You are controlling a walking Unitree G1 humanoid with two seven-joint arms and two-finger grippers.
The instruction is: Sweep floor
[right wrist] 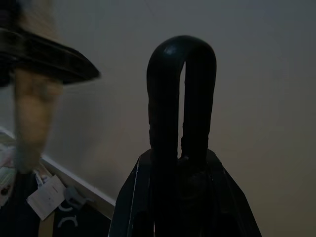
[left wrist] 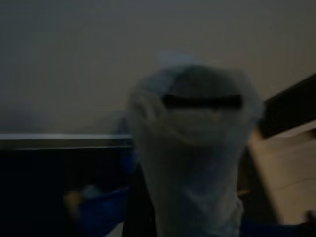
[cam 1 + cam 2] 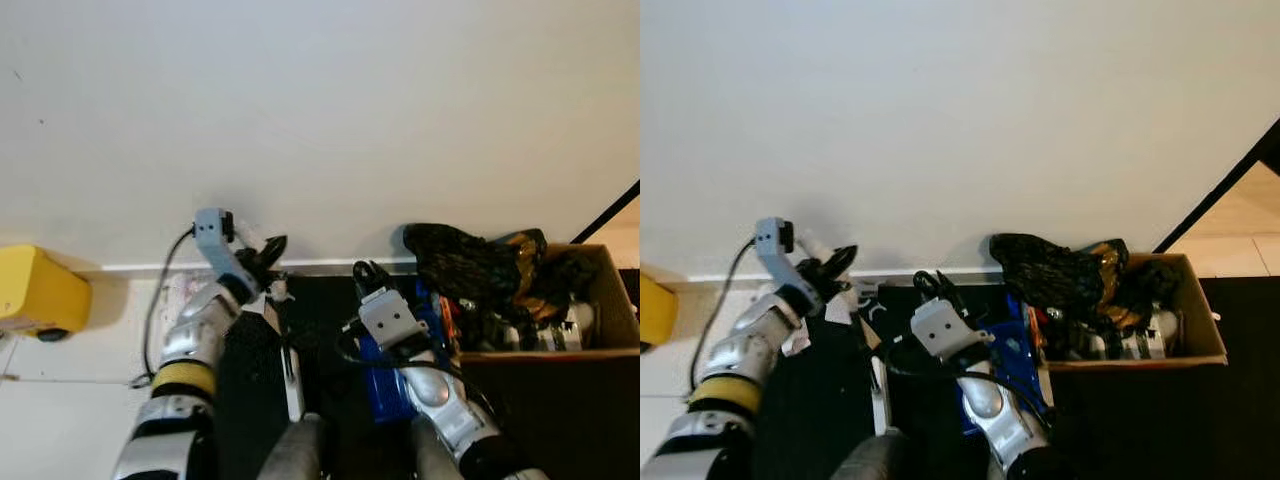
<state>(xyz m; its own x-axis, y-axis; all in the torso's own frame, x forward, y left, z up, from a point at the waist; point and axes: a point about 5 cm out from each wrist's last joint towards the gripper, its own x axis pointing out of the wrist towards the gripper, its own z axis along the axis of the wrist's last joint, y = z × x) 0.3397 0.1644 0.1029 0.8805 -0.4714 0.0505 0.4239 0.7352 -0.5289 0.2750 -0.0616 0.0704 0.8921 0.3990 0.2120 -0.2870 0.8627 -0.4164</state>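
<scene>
In your head views, the left gripper (image 3: 268,255) is clamped on a long pale object (image 3: 272,290) near the baseboard, probably a brush for sweeping. Left wrist view: blurred pale material, fingers obscured. Right wrist view: right gripper (image 1: 181,64) closed on a black looped handle; the white tag's (image 1: 45,196) writing is illegible.

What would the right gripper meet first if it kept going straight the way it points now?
Probably the white wall. In the right wrist view, the right gripper, closed on a black looped handle, points at bare wall above the baseboard, with nothing else visible between. How far off the wall is remains unclear.
</scene>
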